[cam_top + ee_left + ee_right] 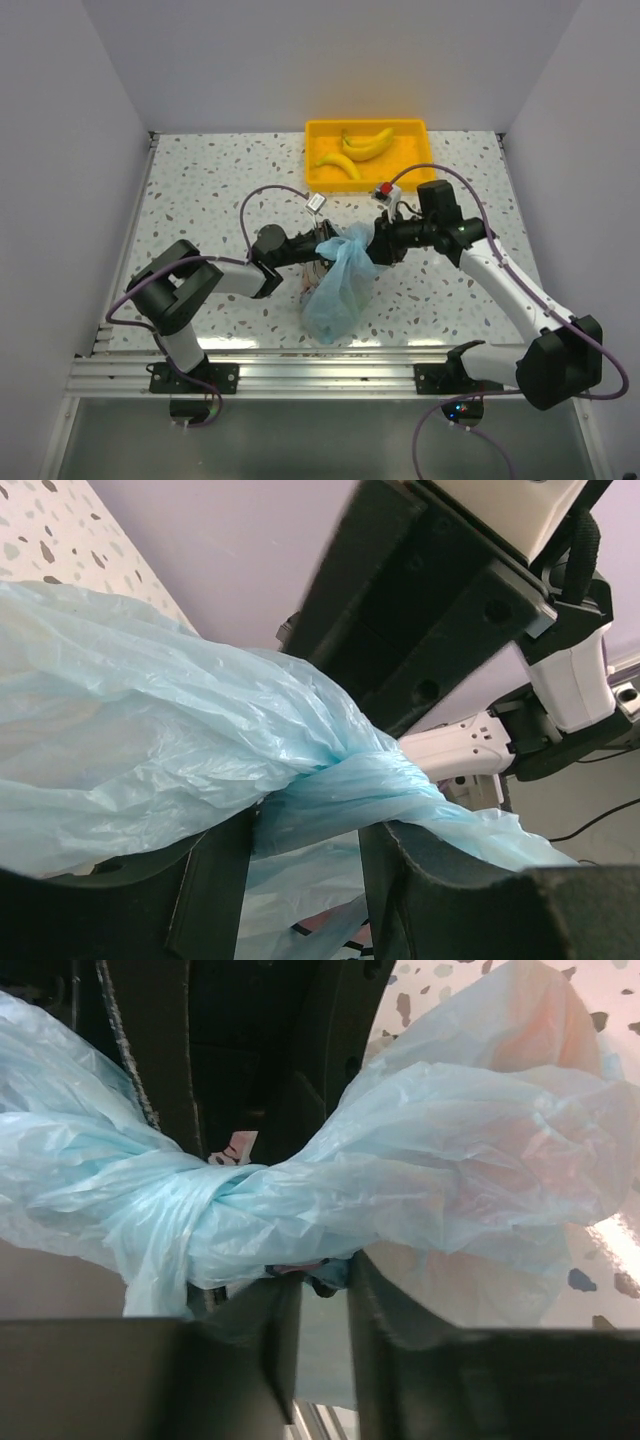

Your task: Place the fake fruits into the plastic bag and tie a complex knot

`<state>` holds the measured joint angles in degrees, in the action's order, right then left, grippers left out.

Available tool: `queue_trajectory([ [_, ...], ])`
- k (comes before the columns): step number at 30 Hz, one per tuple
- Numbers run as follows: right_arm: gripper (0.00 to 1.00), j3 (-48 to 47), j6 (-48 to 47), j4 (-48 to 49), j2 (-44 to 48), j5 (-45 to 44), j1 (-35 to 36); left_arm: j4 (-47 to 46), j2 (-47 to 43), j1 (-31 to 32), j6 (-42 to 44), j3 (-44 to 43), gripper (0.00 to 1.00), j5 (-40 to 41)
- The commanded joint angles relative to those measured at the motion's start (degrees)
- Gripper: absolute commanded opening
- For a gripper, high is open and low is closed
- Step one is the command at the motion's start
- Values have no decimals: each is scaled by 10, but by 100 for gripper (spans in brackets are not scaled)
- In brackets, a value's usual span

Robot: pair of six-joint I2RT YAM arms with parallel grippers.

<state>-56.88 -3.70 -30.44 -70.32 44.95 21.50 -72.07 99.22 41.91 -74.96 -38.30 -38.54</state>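
Thin translucent light-blue plastic bag [335, 290] is showing as crinkled, softly shiny film, bunching into tight creased folds at the twisted light-blue knot [215, 1205]. The left gripper [305, 842] is showing matt black fingers [215, 900] of faintly grained hard plastic. Curved yellow plastic bananas [370, 143] are catching glossy highlights, the yellow rectangular plastic tray [405, 165] is looking smooth with a low sheen, the white grey-flecked tabletop [220, 190] is reading as smooth matt stone-effect surface, and the silver metal rail [300, 368] is giving off a dull brushed sheen.

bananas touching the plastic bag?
Apart. Top view: bananas lie in the yellow tray; plastic bag sits nearer the arms, tabletop showing between them.
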Motion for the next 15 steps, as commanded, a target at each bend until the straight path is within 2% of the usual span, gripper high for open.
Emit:
queue_trajectory([
  [1, 16, -3, 6, 35, -2, 36, 5, -43, 4, 9, -5, -20, 50, 2],
  [3, 3, -5, -2, 21, 0, 33, 5, -44, 4, 7, -1, -19, 50, -3],
  [4, 0, -5, -3, 16, 3, 27, 5, -40, 0, 5, 3, -14, 50, -6],
  [11, 0, -2, -28, -15, 45, -52, 2, -8, -32, -36, 43, 35, 52, -49],
  [15, 0, 4, -39, -28, 67, -65, 0, 5, -47, -54, 63, 53, 56, -69],
])
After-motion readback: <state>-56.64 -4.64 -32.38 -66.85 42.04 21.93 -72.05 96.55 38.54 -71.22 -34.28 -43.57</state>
